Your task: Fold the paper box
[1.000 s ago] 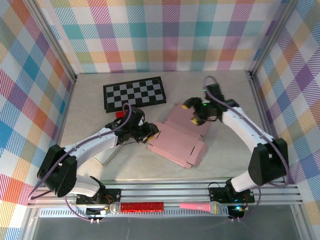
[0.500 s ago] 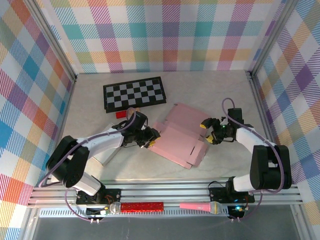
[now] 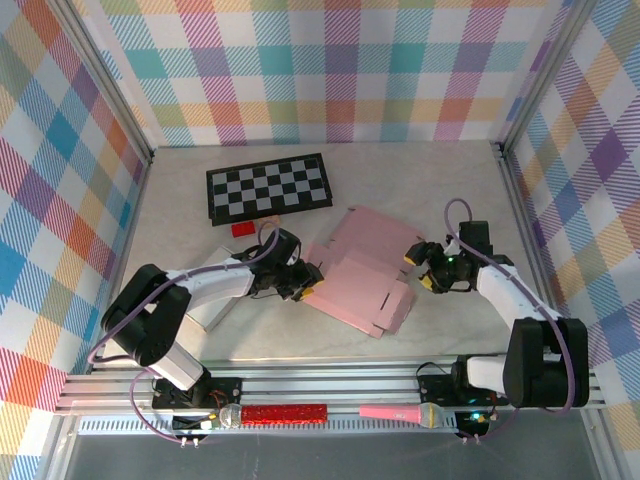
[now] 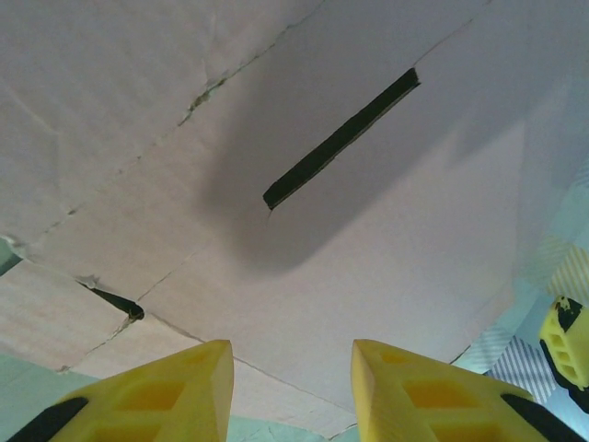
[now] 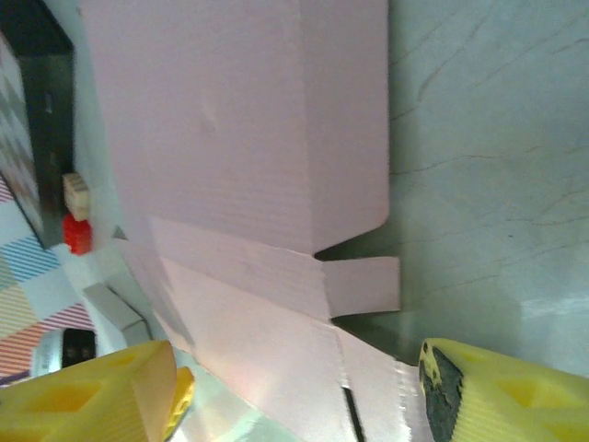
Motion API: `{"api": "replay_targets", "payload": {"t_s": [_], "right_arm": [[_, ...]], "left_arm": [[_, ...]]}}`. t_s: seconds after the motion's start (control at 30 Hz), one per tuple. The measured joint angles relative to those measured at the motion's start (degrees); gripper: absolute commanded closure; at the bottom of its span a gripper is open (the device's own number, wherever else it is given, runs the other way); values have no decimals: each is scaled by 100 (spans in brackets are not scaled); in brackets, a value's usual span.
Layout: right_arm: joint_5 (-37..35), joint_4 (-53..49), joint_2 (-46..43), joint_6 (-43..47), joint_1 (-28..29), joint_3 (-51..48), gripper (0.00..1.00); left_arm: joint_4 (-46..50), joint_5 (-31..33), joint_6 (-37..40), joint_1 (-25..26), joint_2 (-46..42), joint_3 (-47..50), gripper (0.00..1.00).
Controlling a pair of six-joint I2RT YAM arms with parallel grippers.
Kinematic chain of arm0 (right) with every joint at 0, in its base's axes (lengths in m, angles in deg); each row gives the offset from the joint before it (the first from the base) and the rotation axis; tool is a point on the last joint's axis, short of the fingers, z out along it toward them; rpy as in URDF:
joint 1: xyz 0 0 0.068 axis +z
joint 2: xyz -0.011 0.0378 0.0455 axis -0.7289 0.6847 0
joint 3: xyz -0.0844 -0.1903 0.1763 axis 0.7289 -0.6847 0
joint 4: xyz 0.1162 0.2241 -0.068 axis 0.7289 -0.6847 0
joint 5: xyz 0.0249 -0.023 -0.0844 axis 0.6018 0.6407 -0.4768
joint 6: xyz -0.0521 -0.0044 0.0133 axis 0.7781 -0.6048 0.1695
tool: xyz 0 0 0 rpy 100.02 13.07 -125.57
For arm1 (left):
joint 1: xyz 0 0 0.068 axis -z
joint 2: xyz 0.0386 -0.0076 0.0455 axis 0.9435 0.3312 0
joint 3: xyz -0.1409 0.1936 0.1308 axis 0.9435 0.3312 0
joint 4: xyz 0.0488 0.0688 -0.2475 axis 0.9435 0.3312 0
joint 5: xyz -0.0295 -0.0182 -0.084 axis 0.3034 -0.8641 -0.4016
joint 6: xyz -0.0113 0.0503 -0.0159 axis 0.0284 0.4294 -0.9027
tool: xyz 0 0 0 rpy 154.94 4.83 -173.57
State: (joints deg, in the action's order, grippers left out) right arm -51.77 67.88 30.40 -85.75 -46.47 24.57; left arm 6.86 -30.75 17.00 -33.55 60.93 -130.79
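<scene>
**Flanking the flat paper box**

Between the two claws, the pink paper box (image 3: 360, 280) lies unfolded on the surface (image 3: 440, 190). The left claw (image 3: 308, 280) sits at the box's left edge, its yellow fingers (image 4: 175, 391) partly apart and holding nothing. They may be touching the cardboard, but the wrist view is too close to say. The right claw (image 3: 420, 268) stands wide open just beside the box's right edge, empty.

1. I have the left arm (image 3: 200, 288) stretched low, reaching forward and to the right. The left gripper (image 3: 302, 279) has its jaws partly apart.
2. The right arm (image 3: 505, 295) is bent inward. The right gripper (image 3: 420, 268) points left with its jaws spread wide.
</scene>
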Motion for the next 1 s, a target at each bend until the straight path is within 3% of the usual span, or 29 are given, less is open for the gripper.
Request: {"api": "replay_targets", "payload": {"t_s": [0.4,1.0], "right_arm": [[229,66,673,697,-20,-459,30],[1060,400,-225,588,-52,-813,41]], "left_arm": [[-4,-57,144,66,345,-144,63],[4,-57,330,72,608,-269,63]]}}
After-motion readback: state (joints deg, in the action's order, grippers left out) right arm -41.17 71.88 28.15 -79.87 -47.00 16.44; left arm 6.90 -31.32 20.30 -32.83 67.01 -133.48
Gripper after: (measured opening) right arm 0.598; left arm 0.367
